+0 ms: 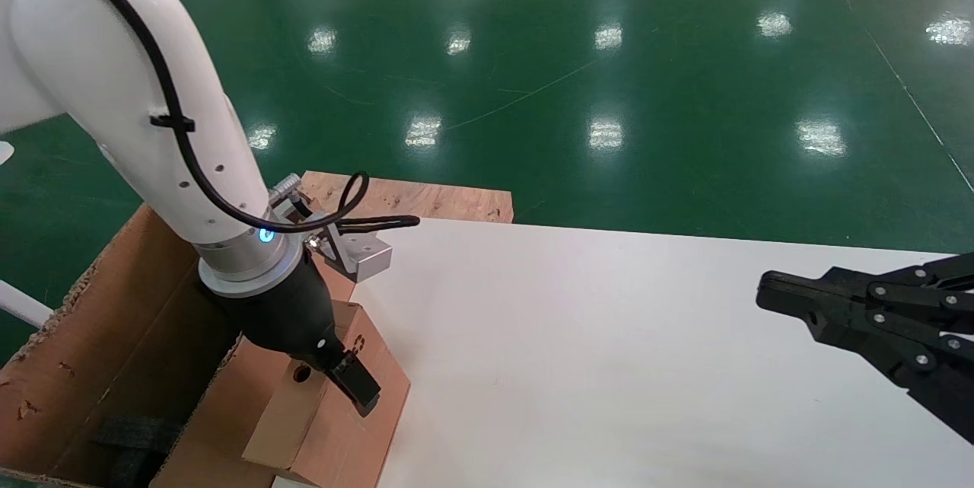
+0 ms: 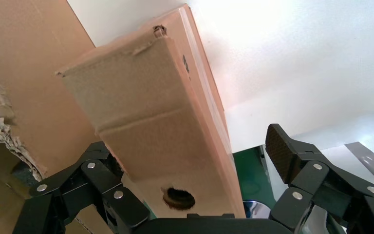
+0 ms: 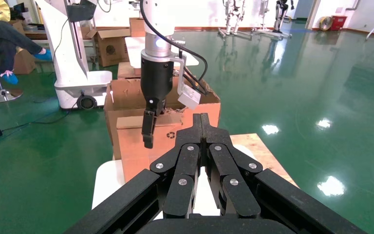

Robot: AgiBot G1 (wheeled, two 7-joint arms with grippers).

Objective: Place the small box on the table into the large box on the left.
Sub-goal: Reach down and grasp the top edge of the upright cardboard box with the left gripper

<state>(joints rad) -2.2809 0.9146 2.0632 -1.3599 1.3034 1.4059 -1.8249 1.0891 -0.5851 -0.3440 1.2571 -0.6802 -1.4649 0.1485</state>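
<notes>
The small box (image 1: 335, 419) stands upright at the left edge of the white table (image 1: 609, 366), against the large box (image 1: 114, 336). Its round hole faces up. The large box has torn flap edges and black foam (image 1: 129, 435) inside. My left gripper (image 1: 338, 372) is open and straddles the top of the small box (image 2: 151, 131). One finger (image 2: 280, 146) stands apart from the cardboard; the other is close to the opposite side. The right wrist view shows the small box (image 3: 134, 151) with its recycling mark. My right gripper (image 1: 768, 294) is shut and empty over the table's right side.
A bare wooden board (image 1: 426, 199) lies behind the table's far left corner. Green floor surrounds the table. In the right wrist view, a white robot base (image 3: 73, 63), more cartons (image 3: 109, 46) and a seated person (image 3: 0, 34) are beyond the large box (image 3: 126, 97).
</notes>
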